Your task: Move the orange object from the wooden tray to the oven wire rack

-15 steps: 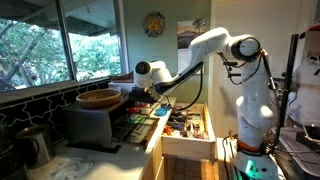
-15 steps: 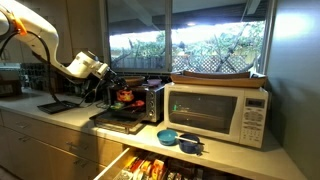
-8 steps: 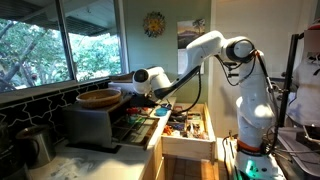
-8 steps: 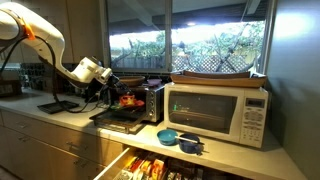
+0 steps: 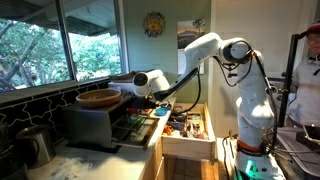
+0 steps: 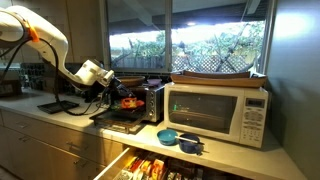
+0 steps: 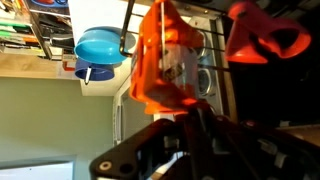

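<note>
Pincer (image 7: 178, 108) clamped on orange obj (image 7: 160, 55), obj sticking out past fingertips, oven wire rack (image 7: 210, 40) right behind.

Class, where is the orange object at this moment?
In the wrist view the orange object is at centre, just ahead of the fingers, against the oven wire rack, blue bowls to its left.
</note>
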Tool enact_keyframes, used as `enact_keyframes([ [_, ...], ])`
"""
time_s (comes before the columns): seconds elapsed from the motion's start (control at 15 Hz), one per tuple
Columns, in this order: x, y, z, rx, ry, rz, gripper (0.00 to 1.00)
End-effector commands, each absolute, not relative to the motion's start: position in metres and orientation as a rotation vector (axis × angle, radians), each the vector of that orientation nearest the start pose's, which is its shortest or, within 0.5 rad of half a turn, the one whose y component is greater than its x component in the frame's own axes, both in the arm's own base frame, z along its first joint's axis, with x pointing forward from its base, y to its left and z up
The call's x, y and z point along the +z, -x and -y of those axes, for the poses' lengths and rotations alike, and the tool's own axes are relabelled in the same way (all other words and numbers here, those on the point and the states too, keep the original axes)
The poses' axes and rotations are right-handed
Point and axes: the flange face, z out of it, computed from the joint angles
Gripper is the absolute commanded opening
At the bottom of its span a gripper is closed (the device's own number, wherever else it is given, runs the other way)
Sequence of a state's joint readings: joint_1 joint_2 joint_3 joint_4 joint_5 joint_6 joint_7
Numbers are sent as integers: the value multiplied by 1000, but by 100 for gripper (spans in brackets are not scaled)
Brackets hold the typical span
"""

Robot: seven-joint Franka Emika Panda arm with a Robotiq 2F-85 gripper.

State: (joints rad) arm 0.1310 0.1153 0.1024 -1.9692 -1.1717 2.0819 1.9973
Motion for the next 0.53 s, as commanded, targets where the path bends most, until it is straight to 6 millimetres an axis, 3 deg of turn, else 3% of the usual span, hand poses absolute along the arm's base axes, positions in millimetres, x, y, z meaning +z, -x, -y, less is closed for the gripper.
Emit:
enact_keyframes([
  [0.0, 434, -596, -87, -1572, 2717, -1711, 39],
  [0.2, 441, -597, -89, -1588, 2682, -1726, 61],
  [0.33, 465, -591, -93, -1588, 2610, -1748, 77],
  [0.47, 506, -575, -97, -1610, 2520, -1710, 90],
])
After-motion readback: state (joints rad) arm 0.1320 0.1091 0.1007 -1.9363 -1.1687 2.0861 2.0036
